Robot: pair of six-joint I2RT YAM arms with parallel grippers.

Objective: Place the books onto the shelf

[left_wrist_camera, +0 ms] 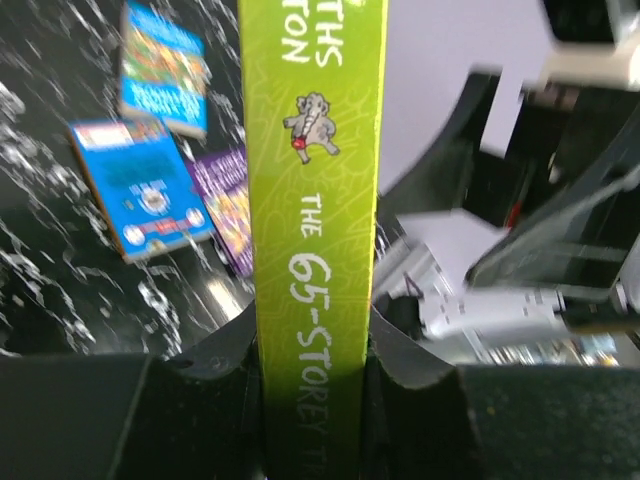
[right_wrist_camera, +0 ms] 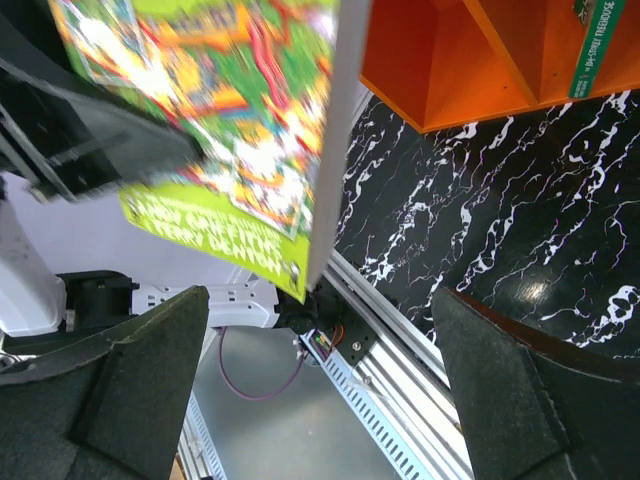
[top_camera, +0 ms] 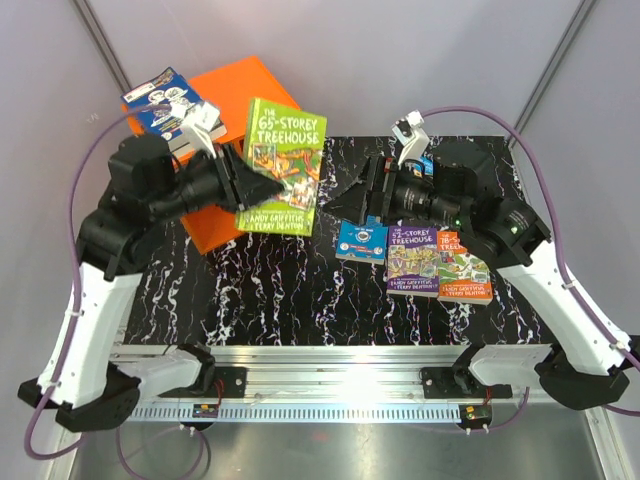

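Note:
My left gripper (top_camera: pixel 247 181) is shut on the spine edge of a green "65-Storey Treehouse" book (top_camera: pixel 283 165), held up above the table in front of the orange shelf (top_camera: pixel 250 85). In the left wrist view the green spine (left_wrist_camera: pixel 315 200) stands pinched between both jaws of the left gripper (left_wrist_camera: pixel 312 370). My right gripper (top_camera: pixel 365 192) is open just right of that book, touching nothing. From the right wrist the green book (right_wrist_camera: pixel 230 120) hangs ahead of the wide-open right gripper (right_wrist_camera: pixel 320 390). The shelf (right_wrist_camera: pixel 450 60) shows its divider and a green-spined book (right_wrist_camera: pixel 590 50) inside.
Four books lie flat on the black marbled table: two blue ones (top_camera: pixel 361 240), a purple one (top_camera: pixel 411 260) and an orange-green one (top_camera: pixel 462 268). A blue book (top_camera: pixel 165 105) rests on top of the shelf. The metal rail (top_camera: pixel 330 385) runs along the near edge.

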